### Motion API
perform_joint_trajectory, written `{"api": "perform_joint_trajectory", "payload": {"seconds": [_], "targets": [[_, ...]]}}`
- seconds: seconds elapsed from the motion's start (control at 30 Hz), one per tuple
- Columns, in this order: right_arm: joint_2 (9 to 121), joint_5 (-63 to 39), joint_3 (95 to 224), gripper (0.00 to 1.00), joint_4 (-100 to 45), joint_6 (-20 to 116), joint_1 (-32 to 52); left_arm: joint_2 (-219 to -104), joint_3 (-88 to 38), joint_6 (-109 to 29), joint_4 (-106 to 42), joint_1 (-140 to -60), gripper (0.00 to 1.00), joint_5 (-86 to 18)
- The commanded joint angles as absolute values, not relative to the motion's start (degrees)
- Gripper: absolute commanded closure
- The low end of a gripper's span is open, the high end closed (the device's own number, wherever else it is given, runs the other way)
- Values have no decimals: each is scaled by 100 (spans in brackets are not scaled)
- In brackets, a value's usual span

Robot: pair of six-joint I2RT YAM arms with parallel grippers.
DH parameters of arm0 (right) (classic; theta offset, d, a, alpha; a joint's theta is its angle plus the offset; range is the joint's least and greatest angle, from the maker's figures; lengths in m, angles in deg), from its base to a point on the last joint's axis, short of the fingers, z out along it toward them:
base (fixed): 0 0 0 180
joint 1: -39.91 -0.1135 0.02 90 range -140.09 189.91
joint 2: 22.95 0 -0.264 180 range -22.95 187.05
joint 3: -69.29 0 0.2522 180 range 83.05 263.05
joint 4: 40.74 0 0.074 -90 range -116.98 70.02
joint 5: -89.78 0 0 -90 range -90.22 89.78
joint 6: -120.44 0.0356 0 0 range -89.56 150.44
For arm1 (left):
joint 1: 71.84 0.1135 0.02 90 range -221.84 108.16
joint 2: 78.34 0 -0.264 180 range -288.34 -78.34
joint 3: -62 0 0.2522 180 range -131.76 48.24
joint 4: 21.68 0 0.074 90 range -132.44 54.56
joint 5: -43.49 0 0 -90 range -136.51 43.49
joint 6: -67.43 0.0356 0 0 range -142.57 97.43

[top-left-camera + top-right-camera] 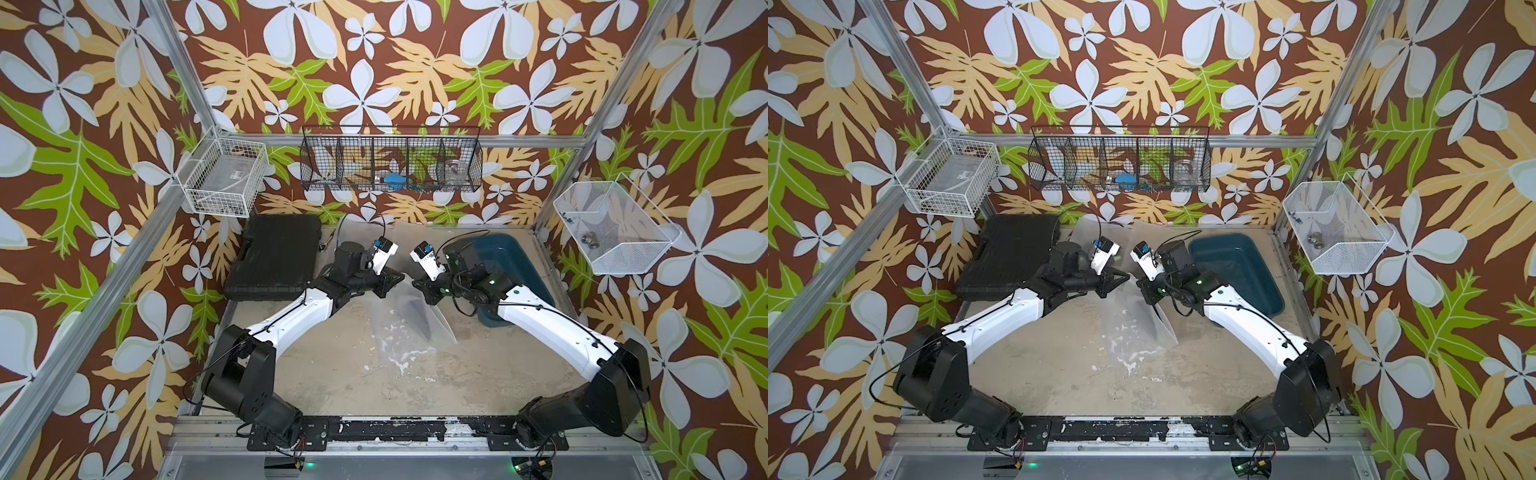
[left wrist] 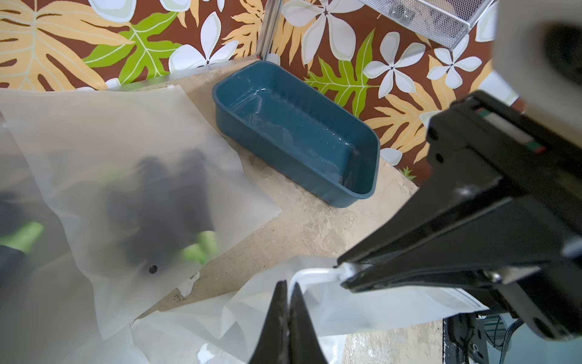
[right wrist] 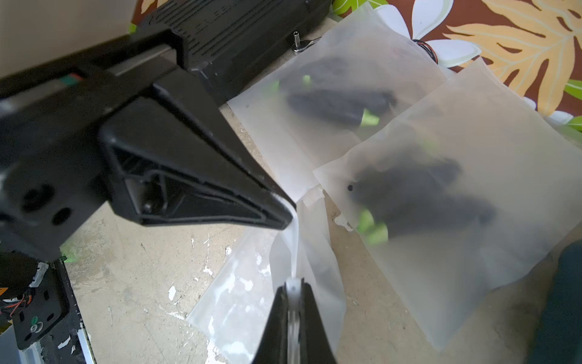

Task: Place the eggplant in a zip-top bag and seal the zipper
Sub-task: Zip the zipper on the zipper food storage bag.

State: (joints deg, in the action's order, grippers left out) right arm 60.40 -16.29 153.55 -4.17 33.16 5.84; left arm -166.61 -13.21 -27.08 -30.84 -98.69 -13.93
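1. Sealing stage, mid-worktop: my left hand (image 2: 287, 285) is pinched together on the top edge of the frosted, translucent plastic zip-top bag (image 1: 415, 332). My right hand (image 3: 294, 282) is clamped on the same bag's white zipper strip (image 3: 295, 252) a little further along the mouth.
2. The bag hangs from these two grips, with its lower end resting on the mottled beige worktop (image 1: 332, 374). I judge the paired hold is there to pull the mouth straight and taut so the zipper can be pressed shut along its length.
3. A dark wedge that I take for the purple eggplant (image 1: 417, 313) shows through the bag wall, low inside and below my right hand. Loading therefore looks done, and the seal is what remains.
4. At the far side lie other frosted bags (image 3: 419, 195) holding dark, green-stemmed eggplants, flat and well clear of the grips. The teal plastic tub (image 2: 296, 132) sits to the right with nothing in it.
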Motion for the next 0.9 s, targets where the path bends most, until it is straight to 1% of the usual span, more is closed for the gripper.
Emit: {"api": "perform_joint_trajectory", "payload": {"seconds": [0.0,0.47,0.87], "targets": [[5883,-1477,15288,94,232,3550,585,-16702,-1407,-2871,-3065,-9813,100,-2306],[4820,-862,14172,93,1408,4622,589,-16817,-1365,-2986,-3027,-9812,100,-2382],[4373,-729,13773,92,2108,5022,589,-16917,-1403,-2982,-3029,-9786,100,-2396]]}}
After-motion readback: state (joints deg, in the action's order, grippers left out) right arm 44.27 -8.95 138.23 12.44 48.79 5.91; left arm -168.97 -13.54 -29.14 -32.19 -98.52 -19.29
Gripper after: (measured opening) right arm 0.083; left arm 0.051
